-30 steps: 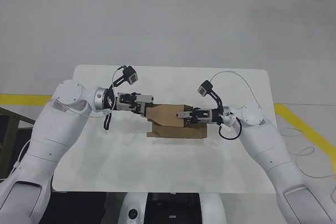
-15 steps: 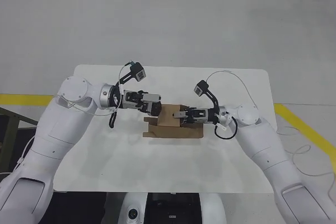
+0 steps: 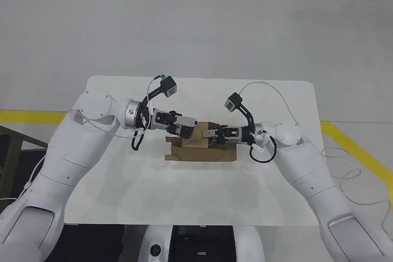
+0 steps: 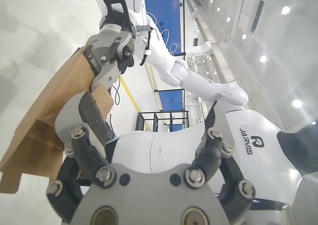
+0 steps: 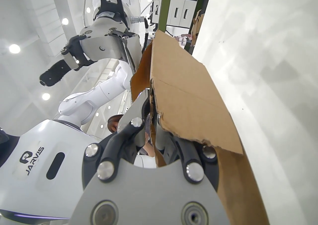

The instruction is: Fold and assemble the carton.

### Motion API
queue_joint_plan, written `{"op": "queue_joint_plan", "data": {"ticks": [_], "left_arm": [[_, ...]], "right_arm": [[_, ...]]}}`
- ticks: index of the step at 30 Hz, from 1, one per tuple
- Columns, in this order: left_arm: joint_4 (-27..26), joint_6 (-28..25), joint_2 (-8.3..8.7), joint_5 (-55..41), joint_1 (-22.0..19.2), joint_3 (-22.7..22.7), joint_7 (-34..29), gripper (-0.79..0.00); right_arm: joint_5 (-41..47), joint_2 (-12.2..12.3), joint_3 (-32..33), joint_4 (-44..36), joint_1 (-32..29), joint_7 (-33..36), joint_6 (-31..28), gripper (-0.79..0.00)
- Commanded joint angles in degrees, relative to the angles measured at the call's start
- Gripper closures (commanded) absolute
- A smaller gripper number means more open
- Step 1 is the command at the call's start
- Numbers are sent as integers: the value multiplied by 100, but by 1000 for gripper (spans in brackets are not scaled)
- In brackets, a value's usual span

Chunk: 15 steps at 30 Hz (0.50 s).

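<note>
From above, the carton [image 3: 203, 149] is over about the middle of the tabletop [image 3: 118, 196], well in from all four edges. It is a partly folded brown piece, held up above the table with its panels at angles. My left gripper [image 3: 187, 126] is at the carton's far edge, just left of the middle. My right gripper [image 3: 211, 133] is on the far edge just beside it, so the two are close together at the raised panel. In my left wrist view, my left gripper [image 4: 151, 116] is spread wide with nothing between its fingers. One ribbed finger [image 4: 93, 114] lies against a small flap [image 4: 101, 97] of the carton [image 4: 49, 104], and the other stands clear of the cardboard. Farther off, my right gripper [image 4: 106, 67] is pinched on the carton's upper edge. In my right wrist view, my right gripper [image 5: 150, 108] is clamped on the ragged edge of the carton [image 5: 188, 102], with cardboard sandwiched between both fingers. The panel runs away from that grip alongside the tabletop [image 5: 260, 49]. Beyond it my left gripper [image 5: 92, 69] gapes, one dark pad out in free air and the other finger partly hidden behind the cardboard.
</note>
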Motion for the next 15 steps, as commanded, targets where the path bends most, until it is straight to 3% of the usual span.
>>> {"op": "queue_joint_plan", "data": {"ticks": [1, 15], "left_arm": [[-11, 6, -4, 3, 11, 10, -4, -785], [183, 30, 61, -243, 234, -368, -11, -785]], "right_arm": [[3, 1, 8, -6, -6, 7, 4, 0], [-87, 123, 375, -213, -181, -41, 16, 0]]}}
